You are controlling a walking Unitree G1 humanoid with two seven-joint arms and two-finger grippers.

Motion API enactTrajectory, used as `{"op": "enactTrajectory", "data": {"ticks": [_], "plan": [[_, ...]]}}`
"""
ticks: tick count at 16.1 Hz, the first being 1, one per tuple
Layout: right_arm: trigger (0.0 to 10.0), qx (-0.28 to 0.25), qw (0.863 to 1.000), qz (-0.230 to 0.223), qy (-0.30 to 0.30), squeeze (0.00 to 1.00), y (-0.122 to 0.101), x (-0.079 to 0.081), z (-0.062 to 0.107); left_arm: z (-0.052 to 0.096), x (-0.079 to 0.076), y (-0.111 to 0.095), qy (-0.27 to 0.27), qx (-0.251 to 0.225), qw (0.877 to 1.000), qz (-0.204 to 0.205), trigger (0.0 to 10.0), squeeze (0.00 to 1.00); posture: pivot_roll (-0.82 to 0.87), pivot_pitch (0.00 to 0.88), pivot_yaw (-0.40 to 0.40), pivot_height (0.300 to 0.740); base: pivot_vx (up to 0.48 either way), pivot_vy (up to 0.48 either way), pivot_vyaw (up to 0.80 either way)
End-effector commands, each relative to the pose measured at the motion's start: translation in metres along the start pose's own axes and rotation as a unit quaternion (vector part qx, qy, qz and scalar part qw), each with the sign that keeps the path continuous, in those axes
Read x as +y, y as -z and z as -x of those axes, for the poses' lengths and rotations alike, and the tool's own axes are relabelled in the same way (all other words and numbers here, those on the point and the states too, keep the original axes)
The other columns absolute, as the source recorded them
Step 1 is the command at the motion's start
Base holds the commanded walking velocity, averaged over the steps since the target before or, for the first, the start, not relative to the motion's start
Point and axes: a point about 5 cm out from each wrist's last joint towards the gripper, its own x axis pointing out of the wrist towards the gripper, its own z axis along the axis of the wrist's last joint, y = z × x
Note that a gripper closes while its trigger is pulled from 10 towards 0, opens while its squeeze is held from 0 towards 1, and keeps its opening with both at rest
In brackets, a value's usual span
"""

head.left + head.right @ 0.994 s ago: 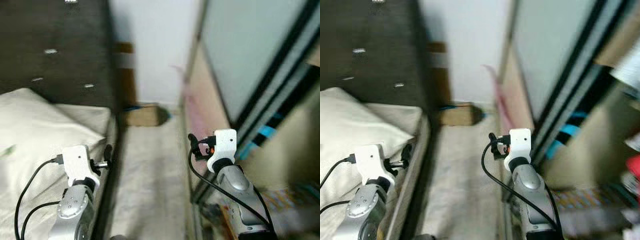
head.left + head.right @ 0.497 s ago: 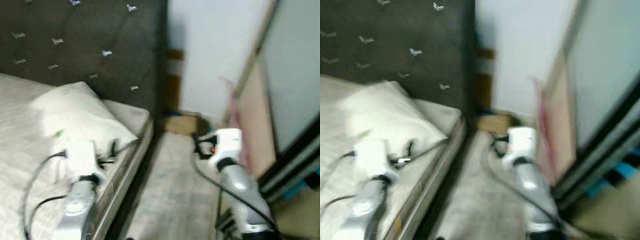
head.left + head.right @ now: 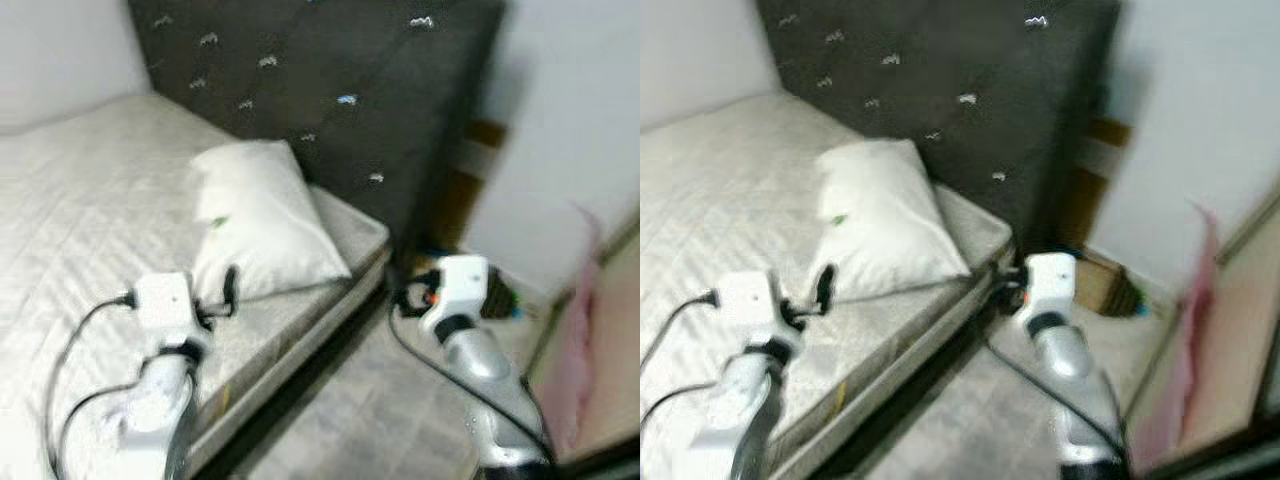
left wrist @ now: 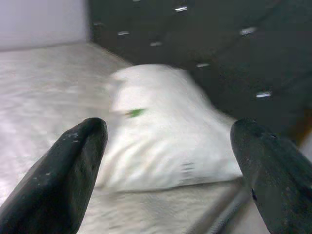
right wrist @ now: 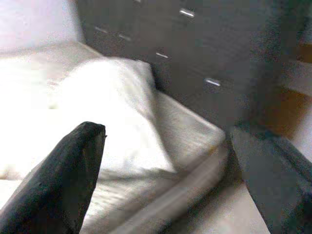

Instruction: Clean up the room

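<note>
A white pillow (image 3: 262, 218) lies on a bed (image 3: 90, 190) with a pale quilted cover, its far end up against a dark tufted headboard (image 3: 330, 80) studded with small shiny buttons. A small green mark (image 4: 135, 113) sits on the pillow's face; in the left wrist view some faint dark lines show near the pillow's lower edge, too blurred to read, and no other writing can be made out anywhere. The left gripper (image 4: 170, 165) hangs above the mattress just short of the pillow, its two black fingers (image 4: 73, 165) spread wide apart with nothing between them. The right gripper (image 5: 180, 170) is off the bed's side, above the pale floor (image 3: 380, 410) by the mattress corner, its fingers (image 5: 68, 175) likewise set wide and empty, aimed toward the pillow and headboard. Beyond the bed's corner a brown cardboard box (image 3: 1102, 283) rests on the floor against the white wall (image 3: 1200, 130), with something blue-green just beside it, too blurred to name. A pink sheet (image 3: 1185, 340) leans at the right edge against a light panel (image 3: 1240, 340).
</note>
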Motion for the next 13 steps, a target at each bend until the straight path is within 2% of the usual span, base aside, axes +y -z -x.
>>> {"op": "enactTrajectory", "data": {"ticks": [1,3,8,9,11,13], "plan": [[10.0,0.000,1.000,0.007,0.014,0.00,-0.001,-0.009,0.002,0.000,-0.006,-0.003,0.007,-0.005,1.000,0.000,10.0,0.00,-0.04,0.012,-0.048,0.740,0.000,0.000,0.80],[10.0,-0.006,1.000,0.011,0.025,0.00,-0.002,-0.012,0.003,0.002,0.000,-0.002,-0.019,-0.006,1.000,-0.016,10.0,0.00,-0.04,0.012,-0.047,0.740,0.000,0.000,0.80],[10.0,-0.003,0.999,0.014,0.034,0.00,0.000,-0.014,0.005,0.005,0.005,0.001,-0.026,-0.004,1.000,-0.013,10.0,0.00,-0.04,0.013,-0.046,0.740,0.000,0.000,0.80],[10.0,-0.002,0.999,0.014,0.033,0.00,0.000,-0.014,0.004,0.004,0.005,0.001,-0.029,-0.005,0.999,-0.034,10.0,0.00,-0.04,0.013,-0.046,0.740,0.000,0.000,0.80],[10.0,-0.002,0.999,0.014,0.034,0.00,0.000,-0.014,0.004,0.004,0.006,-0.006,-0.037,-0.028,0.998,-0.033,10.0,0.00,-0.04,0.014,-0.047,0.740,0.000,0.000,0.80],[10.0,0.000,0.999,0.014,0.034,0.00,0.000,-0.014,0.004,0.005,0.006,-0.006,-0.039,-0.029,0.998,-0.045,10.0,0.00,-0.04,0.016,-0.048,0.740,0.000,0.000,0.80]]}}
